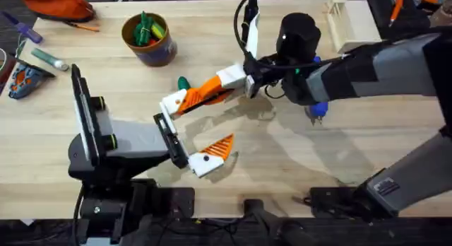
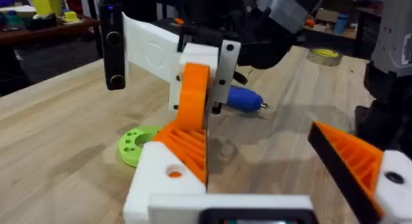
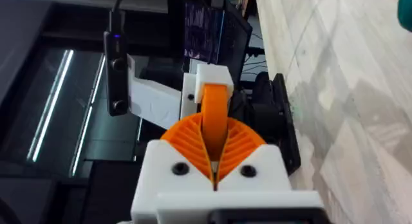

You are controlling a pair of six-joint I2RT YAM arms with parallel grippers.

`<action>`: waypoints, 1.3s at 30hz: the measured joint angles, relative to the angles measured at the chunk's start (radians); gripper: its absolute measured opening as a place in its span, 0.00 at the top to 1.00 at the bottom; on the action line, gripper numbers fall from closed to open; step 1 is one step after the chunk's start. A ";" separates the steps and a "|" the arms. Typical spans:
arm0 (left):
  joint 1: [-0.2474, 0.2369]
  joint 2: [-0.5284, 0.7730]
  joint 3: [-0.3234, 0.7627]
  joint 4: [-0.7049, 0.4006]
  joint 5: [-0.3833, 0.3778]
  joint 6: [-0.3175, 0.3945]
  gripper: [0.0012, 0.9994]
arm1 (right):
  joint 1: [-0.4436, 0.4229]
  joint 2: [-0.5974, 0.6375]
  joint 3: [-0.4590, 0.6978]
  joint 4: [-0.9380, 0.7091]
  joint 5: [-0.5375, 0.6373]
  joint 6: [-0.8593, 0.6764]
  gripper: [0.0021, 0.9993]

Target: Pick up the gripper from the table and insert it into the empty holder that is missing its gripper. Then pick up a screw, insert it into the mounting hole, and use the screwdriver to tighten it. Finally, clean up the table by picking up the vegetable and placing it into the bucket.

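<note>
My right gripper [image 1: 194,96] reaches across the middle of the table and is shut. Its orange ribbed pads [image 3: 187,140] pinch the gripper [image 3: 215,105], a smooth orange piece. That piece runs into the white holder [image 3: 209,76], the wedge bracket on the far finger of my left gripper [image 1: 205,122], which stands wide open. In the left wrist view the right gripper [image 2: 193,118] comes down onto the holder [image 2: 161,179]. The blue screwdriver [image 1: 318,108] lies under the right arm. The bucket [image 1: 166,51] at the back left holds green pieces, and I cannot tell the vegetable among them.
A lime-green disc [image 2: 138,143] with holes lies beside the left finger. A pale wooden box [image 1: 349,23] stands at the back right. An orange pouch [image 1: 56,6] and small tools [image 1: 28,73] sit along the left edge. Bare wood shows at the front right [image 1: 296,161].
</note>
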 joint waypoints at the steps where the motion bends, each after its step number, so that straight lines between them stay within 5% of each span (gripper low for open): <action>1: 0.000 0.000 0.000 0.000 0.000 0.000 0.01 | 0.000 0.000 0.000 0.000 0.000 0.001 0.99; 39: 0.000 0.000 0.000 0.000 -0.004 0.000 0.01 | 0.039 0.000 0.009 -0.001 0.042 0.004 0.99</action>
